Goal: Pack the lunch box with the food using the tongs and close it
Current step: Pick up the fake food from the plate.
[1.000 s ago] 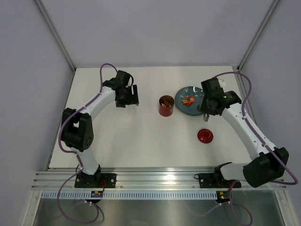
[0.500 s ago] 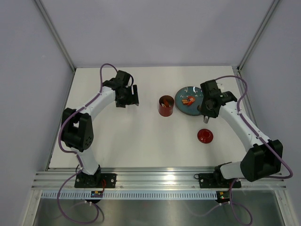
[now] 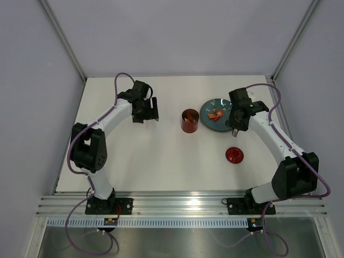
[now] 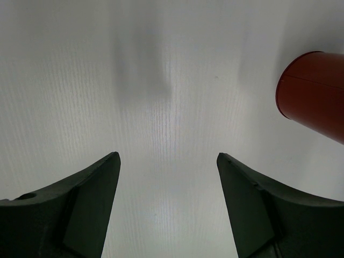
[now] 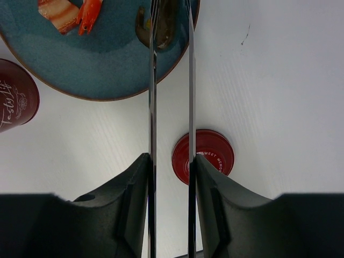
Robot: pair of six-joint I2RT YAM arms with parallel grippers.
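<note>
lunch box (image 3: 189, 121) 1 | lid (image 3: 234, 155) 1 | plate (image 3: 210, 123) 1 | tongs (image 5: 152, 107) 1 | plated food (image 5: 60, 14) 3

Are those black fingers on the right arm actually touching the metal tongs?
Touching. The right wrist view shows the right gripper with each finger pressed against the outside of one arm of the tongs, no gap between.

Left gripper (image 4: 167, 160) wide open, arm folded; right gripper (image 5: 172, 159) snug on the tongs (image 5: 152, 80), arm bent.
</note>
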